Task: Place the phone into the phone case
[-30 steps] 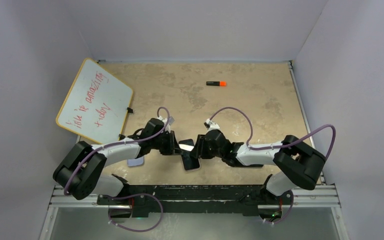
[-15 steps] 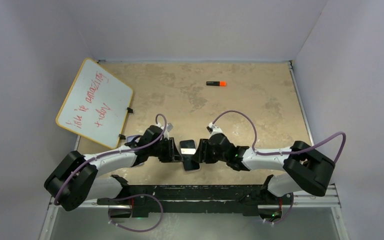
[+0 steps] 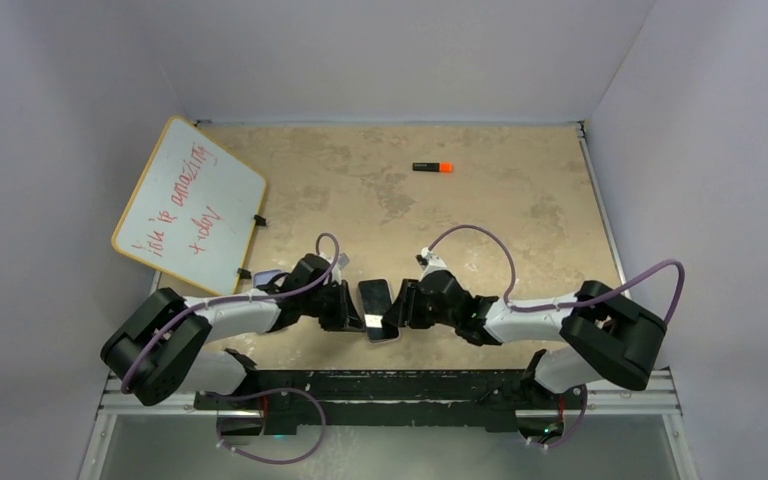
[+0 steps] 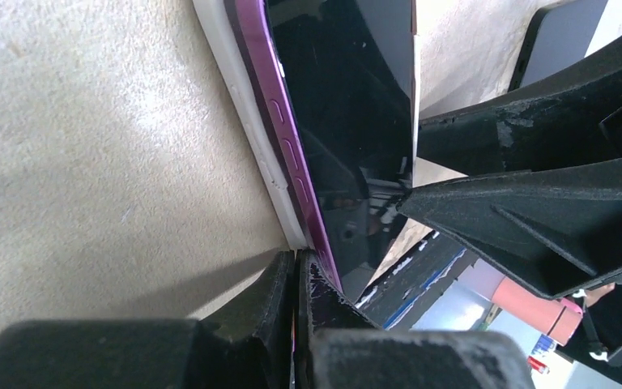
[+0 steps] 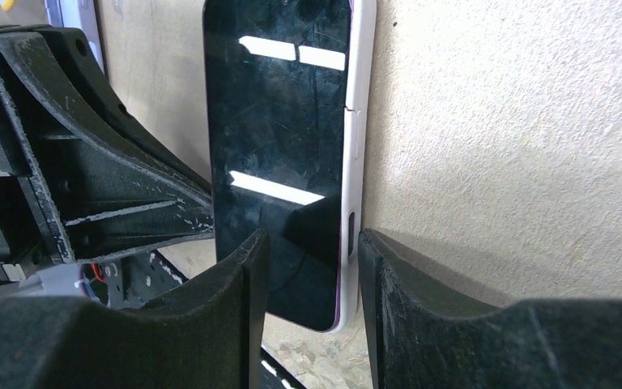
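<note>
L gripper (image 4: 297, 267) is pinched down to a thin slit. The white rim of the phone case (image 4: 244, 105) runs straight into that slit at the case's near corner, so I read it as clamped on the rim. Off to the left of that arm lies a whiteboard (image 3: 188, 205) w/ red writing.

Just right of those fingers, the case rests on the table (image 3: 520, 220) near the front edge, btw my two grippers. Phone (image 5: 279, 130) sits in/on it, dark glossy screen showing to the top cam. On the L-gripper side its purple edge w/ the side buttons shows above the white rim, i.e. not sunk in there. On the opposite side, per the R wrist view, the glass meets the white rim closely. From above, the case's pale end pokes out past the phone toward my bases.

R gripper (image 5: 312, 239) has its fingers (image 5: 421, 324) apart, astride the phone's near end. One finger is over the glass, the other outside the case wall on the table side. Can't tell if they're squeezing or only bracketing it.

Further right & far back, well apart from all this, lies a black marker (image 3: 431, 167) w/ an orange cap.
</note>
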`<move>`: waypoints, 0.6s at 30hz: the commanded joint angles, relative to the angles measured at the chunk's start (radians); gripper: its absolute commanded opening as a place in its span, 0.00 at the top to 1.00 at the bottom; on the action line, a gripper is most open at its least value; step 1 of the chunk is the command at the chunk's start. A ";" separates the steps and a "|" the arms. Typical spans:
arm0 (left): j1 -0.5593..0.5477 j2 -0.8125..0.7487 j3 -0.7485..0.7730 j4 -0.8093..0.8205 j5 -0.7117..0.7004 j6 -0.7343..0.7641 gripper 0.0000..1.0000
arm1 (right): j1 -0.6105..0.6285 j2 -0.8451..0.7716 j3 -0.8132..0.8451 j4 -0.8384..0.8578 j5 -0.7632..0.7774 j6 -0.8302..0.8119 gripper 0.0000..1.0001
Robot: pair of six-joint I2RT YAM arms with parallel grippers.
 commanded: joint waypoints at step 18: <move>-0.029 -0.121 0.132 -0.222 -0.171 0.075 0.80 | 0.031 -0.113 -0.039 -0.048 0.041 0.054 0.51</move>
